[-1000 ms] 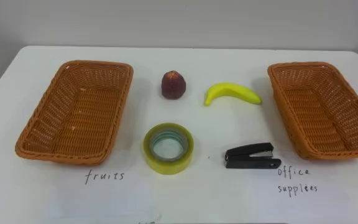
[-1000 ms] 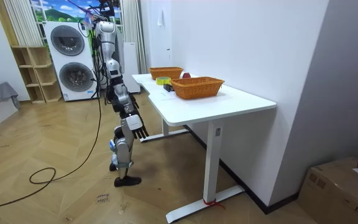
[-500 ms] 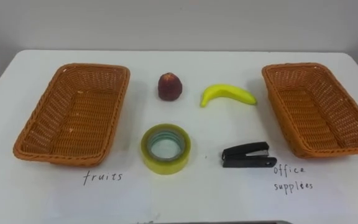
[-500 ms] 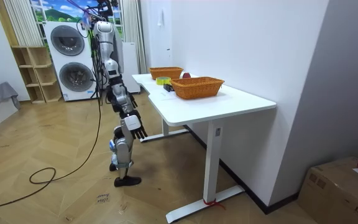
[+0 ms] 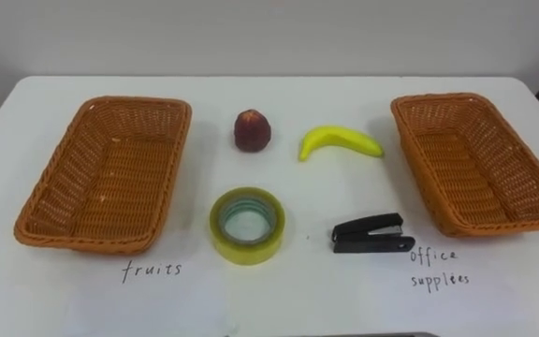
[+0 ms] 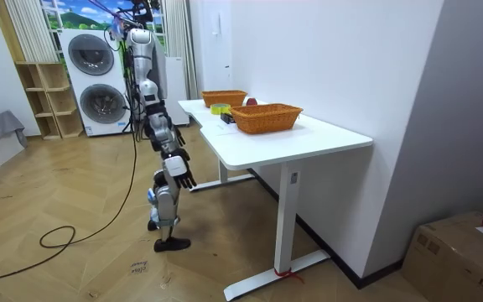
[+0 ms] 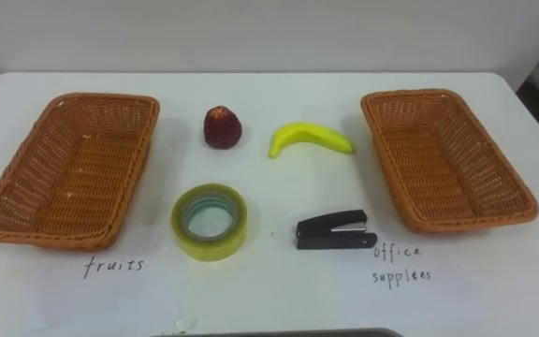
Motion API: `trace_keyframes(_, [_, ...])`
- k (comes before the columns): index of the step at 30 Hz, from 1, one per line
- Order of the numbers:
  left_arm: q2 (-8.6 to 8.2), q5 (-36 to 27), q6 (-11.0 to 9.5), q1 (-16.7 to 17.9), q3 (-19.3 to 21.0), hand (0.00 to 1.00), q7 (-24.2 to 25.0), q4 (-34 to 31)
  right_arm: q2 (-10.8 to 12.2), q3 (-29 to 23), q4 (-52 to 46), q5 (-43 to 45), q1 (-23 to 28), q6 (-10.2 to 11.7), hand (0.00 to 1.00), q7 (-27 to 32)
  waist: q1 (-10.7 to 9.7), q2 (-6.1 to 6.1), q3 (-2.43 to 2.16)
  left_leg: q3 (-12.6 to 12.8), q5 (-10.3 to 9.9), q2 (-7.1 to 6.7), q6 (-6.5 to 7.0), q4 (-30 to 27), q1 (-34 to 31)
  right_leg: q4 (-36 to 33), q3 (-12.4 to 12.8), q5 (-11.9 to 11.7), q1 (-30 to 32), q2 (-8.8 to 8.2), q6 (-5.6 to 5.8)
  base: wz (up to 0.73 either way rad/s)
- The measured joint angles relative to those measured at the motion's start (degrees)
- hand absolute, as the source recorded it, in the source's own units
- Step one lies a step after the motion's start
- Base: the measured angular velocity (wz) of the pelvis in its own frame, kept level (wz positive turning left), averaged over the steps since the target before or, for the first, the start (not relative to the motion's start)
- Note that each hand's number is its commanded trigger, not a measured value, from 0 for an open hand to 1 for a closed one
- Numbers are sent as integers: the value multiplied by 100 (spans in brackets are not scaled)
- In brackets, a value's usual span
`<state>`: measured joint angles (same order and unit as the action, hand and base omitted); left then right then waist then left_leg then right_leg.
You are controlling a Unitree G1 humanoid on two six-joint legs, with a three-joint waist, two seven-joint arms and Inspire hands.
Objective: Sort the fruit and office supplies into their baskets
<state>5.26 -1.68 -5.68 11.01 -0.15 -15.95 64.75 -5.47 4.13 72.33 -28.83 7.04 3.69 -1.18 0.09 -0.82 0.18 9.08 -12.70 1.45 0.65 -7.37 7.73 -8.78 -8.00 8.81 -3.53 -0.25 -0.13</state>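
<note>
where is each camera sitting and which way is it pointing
Left eye view: on the robot's head, facing down at the white table: fruits basket left, office basket right, red fruit, banana, tape and stapler between.
Right eye view: beside it, same downward look.
Room view: standing off past the table's end, facing the robot's right side; its right hand hangs open.
Shared: both baskets; the room view's nearer one is the office basket.

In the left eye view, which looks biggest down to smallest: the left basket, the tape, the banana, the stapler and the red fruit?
Biggest first:
1. left basket
2. tape
3. banana and stapler: they look about the same size, so I won't rank them
4. red fruit, the smallest
</note>
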Motion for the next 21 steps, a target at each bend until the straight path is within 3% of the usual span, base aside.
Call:
trace_keyframes(5, [1,-57,31,16,27,0,-13,6,-4,-397,-1,-239,118,3,0,242,-99,-2,-27,15,1,0,0,-4,-2,-26,5,-1,44,2,-3,0])
trace_keyframes(9, [6,-9,32,78,352,0,47,-14,-6,-1023,-104,-383,285,10,0,452,-196,-16,-21,29,1,-1,0,-2,31,-23,53,-2,42,6,-3,-7])
trace_keyframes(15, [27,19,32,181,620,0,70,-53,-7,-1524,-383,-708,460,43,0,844,-322,-63,14,38,-10,-1,-2,24,77,-92,158,8,79,23,-3,-9])
trace_keyframes(21, [39,22,35,243,853,0,41,-60,-35,-2177,-547,-1119,436,40,0,1329,-453,-112,-1,39,-41,-2,6,20,89,-106,205,22,85,35,1,-3])
